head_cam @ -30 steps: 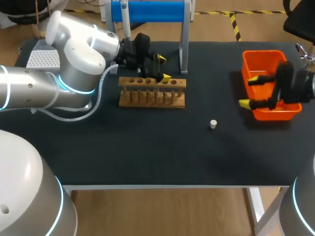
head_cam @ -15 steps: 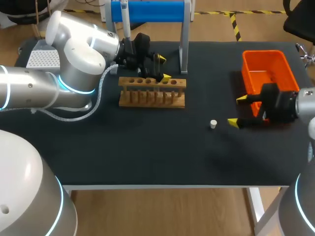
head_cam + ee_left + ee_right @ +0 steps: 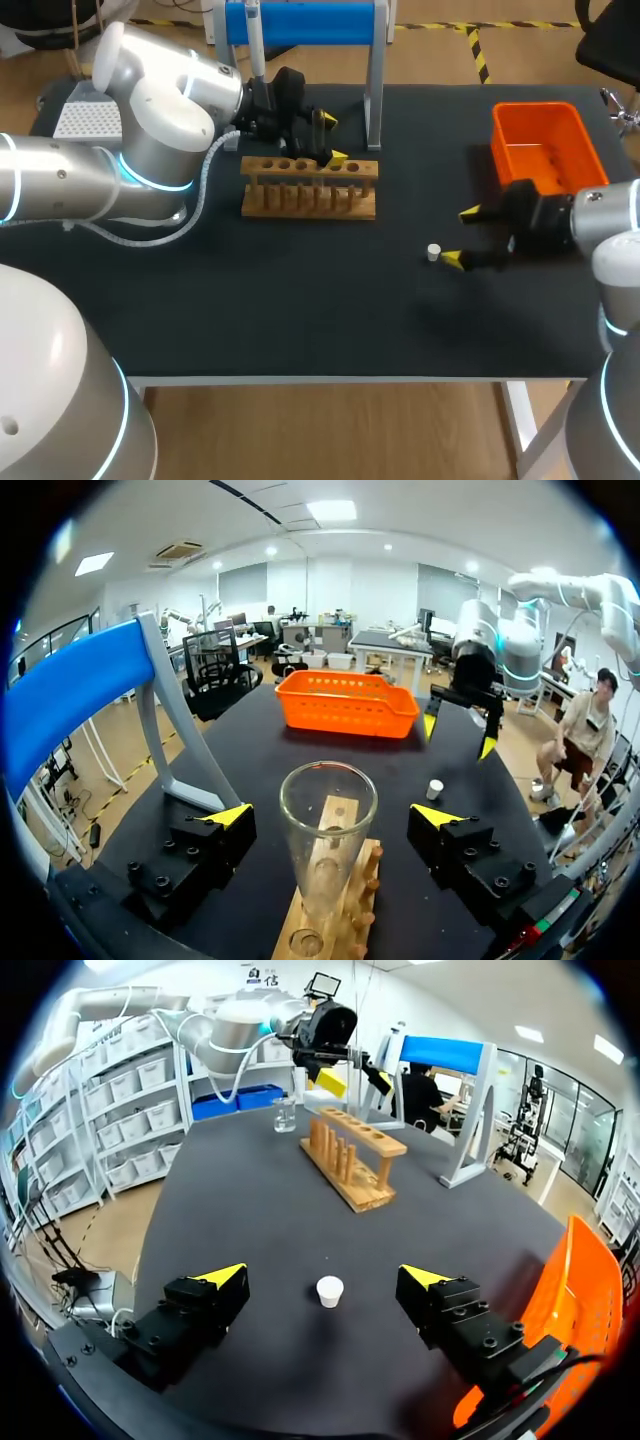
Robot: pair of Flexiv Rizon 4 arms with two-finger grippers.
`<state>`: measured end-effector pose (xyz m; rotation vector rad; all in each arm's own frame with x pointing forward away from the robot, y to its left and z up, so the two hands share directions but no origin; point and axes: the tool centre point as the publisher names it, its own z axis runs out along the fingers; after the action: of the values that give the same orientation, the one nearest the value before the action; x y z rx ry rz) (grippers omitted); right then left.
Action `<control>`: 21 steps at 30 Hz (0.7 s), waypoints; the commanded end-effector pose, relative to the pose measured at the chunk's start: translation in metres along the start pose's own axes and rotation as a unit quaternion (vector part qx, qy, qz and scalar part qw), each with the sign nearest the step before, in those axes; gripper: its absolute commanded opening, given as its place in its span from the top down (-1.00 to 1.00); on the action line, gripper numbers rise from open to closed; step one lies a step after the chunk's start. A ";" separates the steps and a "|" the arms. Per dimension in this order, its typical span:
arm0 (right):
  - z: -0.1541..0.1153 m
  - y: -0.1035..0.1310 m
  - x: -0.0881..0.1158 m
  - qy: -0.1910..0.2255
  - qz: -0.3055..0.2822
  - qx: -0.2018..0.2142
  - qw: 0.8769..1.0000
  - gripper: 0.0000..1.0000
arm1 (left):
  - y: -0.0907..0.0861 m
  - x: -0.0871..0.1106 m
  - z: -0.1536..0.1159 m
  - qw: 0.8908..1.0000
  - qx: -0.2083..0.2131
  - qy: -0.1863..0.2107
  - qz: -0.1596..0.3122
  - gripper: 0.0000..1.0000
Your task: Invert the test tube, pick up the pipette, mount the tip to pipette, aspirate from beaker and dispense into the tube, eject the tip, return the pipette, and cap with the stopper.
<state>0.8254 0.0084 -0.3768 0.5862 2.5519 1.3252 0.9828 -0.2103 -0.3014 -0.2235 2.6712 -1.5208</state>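
A clear glass test tube stands mouth-up in the wooden rack. My left gripper is open around the tube, with a gap on each side. In the head view this gripper sits at the rack's back edge. A small white stopper lies on the black table right of the rack. My right gripper is open just right of the stopper. In the right wrist view the stopper lies between the fingers of that gripper without touching them. The pipette hangs on the blue stand.
An orange basket stands at the back right, behind my right arm. A glass beaker stands beyond the rack's far end, near my left arm. A grey tip box sits at the far left.
My right gripper has moved from over the orange basket, left and down, to the white stopper. My left arm has not moved.
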 end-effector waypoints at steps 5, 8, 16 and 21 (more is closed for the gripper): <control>0.016 -0.006 0.005 -0.003 0.003 0.011 1.000 -0.44 | 0.000 -0.001 0.000 1.000 -0.001 0.001 0.000 -1.00; 0.019 -0.008 0.006 -0.004 0.002 0.015 1.000 -0.71 | 0.000 -0.001 0.000 1.000 -0.001 0.001 0.000 -1.00; 0.025 -0.011 0.009 -0.007 -0.003 0.023 1.000 -0.65 | 0.000 -0.001 0.000 1.000 -0.001 0.001 0.000 -1.00; 0.031 -0.015 0.008 -0.009 -0.002 0.028 1.000 -0.27 | 0.000 -0.001 0.000 1.000 -0.001 0.001 0.000 -1.00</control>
<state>0.8231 0.0229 -0.4011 0.5981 2.5815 1.2510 0.9828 -0.2103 -0.3014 -0.2235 2.6712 -1.5208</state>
